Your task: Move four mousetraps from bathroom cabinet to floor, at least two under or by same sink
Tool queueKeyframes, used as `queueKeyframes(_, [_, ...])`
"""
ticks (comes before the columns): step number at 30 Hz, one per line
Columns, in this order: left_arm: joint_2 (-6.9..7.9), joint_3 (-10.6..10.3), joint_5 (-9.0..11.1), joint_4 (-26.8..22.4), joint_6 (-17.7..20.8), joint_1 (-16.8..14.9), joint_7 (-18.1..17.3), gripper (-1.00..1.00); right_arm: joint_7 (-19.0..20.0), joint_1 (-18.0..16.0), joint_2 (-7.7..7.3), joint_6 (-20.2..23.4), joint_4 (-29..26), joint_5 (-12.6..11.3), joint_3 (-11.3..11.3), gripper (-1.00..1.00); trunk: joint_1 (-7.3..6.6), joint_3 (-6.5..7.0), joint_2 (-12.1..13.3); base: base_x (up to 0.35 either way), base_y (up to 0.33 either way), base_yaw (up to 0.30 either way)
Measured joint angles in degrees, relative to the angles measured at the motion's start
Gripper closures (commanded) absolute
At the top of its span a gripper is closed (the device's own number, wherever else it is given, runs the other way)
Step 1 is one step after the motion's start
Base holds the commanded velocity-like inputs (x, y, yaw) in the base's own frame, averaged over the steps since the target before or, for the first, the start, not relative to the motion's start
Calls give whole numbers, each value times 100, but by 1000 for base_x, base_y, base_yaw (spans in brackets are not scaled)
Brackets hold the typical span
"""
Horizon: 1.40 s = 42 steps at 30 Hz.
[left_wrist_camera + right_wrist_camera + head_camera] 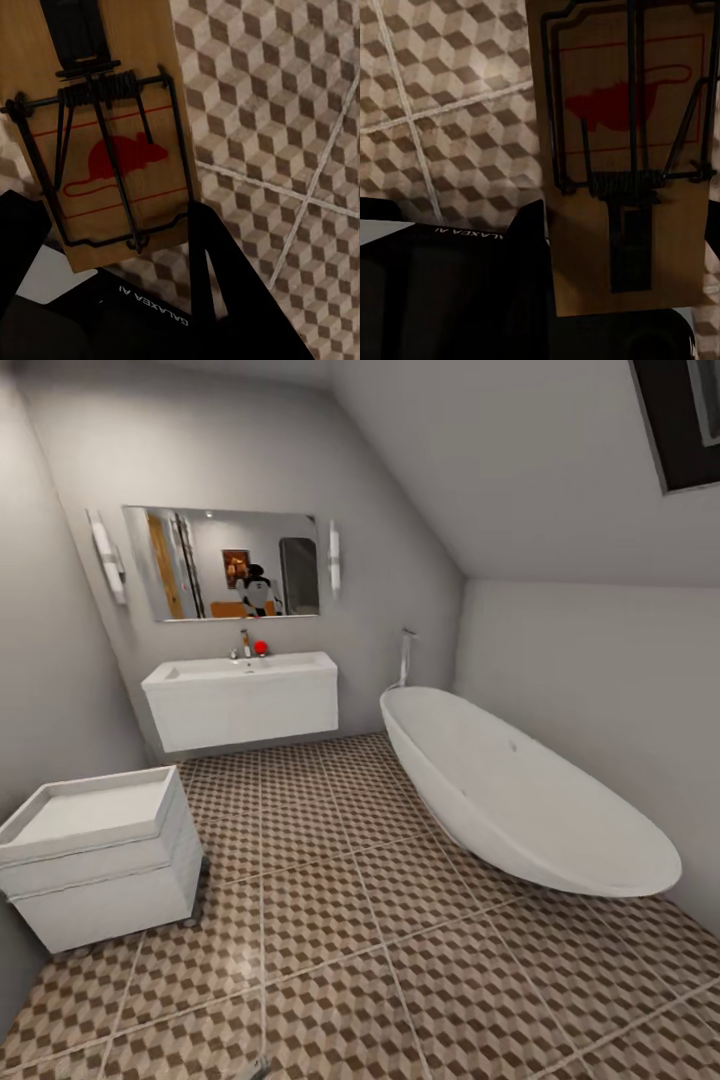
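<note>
- Bathroom floor [330,920]: large square tiles printed with a brown-and-beige cube pattern, pale grout lines between, slightly glossy.
- Oval white bathtub [520,790]: smooth, glossy, tilted-looking rim, standing on the floor at the right, near the sloped grey wall.
- Long white rectangular sink [240,695]: wall-hung under a wide mirror [225,563], chrome tap at the back rim, small red thing beside the tap; open floor below it.
- Small white drawer unit [95,855]: boxy, with a shallow recessed top, on the floor at the left wall.
- Left claw [112,255]: black and angular, closed on a mousetrap [105,127]; flat tan wooden board, dark wire spring coil and bar, red mouse print, held above the patterned tiles.
- Right claw [615,300]: black, gripping a second mousetrap [622,165]; same tan board with dark wire, coil and red mouse print, held above the tiled floor with a grout cross beside it.
</note>
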Motion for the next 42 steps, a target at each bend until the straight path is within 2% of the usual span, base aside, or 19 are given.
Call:
queueKeyframes(6, [0, 0, 0, 0, 0, 0, -3, 100, 0, 0, 0, 0, 0, 1, 0, 100, -2, 0, 0, 88, 0, 292])
queueKeyframes(15, [0, 0, 1, 0, 0, 0, -5, 100, -1, 0, -2, 1, 1, -2, 0, 100, -3, 0, -1, 287, -57, 289])
queueKeyframes(27, [-8, 0, -10, -20, 65, -1, -54, 100, 3, 15, -50, 34, 24, 4, 0, 100, 0, 0, 0, 52, -13, 45])
queueKeyframes(28, [-121, 0, -12, -24, 45, -1, -32, 100, 6, 17, -60, 21, 44, -1, -3, 100, 0, 0, 0, 0, 0, 0])
queueKeyframes(30, [-223, 0, -10, -24, 22, -1, -12, 100, 8, 18, -70, 41, 85, -18, -7, 100, 0, 0, 0, 0, 0, 0])
queueKeyframes(34, [-276, -51, -108, -32, 68, -1, -10, 100, 16, 18, -39, 273, 401, -26, -20, 100, 0, 0, 0, 0, 0, 0])
queueKeyframes(37, [-241, -179, -434, -176, 496, -6, 83, 100, 28, 13, 159, 1256, 1050, -54, -29, 100, 0, 0, 0, 0, 0, 0])
queueKeyframes(38, [-135, -226, -643, -703, 1118, -34, 371, 100, 30, -4, 459, 2038, 1663, -21, -55, 100, 0, 1, -1, 0, 0, 0])
queueKeyframes(39, [-29, -242, -764, -1257, 1562, -69, 702, 100, 26, -56, 684, 2447, 2012, 1, -78, 100, 0, 2, 0, 0, 0, 0])
queueKeyframes(41, [174, -238, -905, -2283, 2265, -227, 1466, 100, 13, -389, 969, 2902, 2304, 25, -89, 100, 0, 2, 0, 0, 0, 0])
queueKeyframes(42, [210, -232, -922, -2451, 2425, -318, 1640, 100, 9, -516, 1034, 2981, 2347, 26, -90, 100, 0, 2, 0, 0, 0, 0])
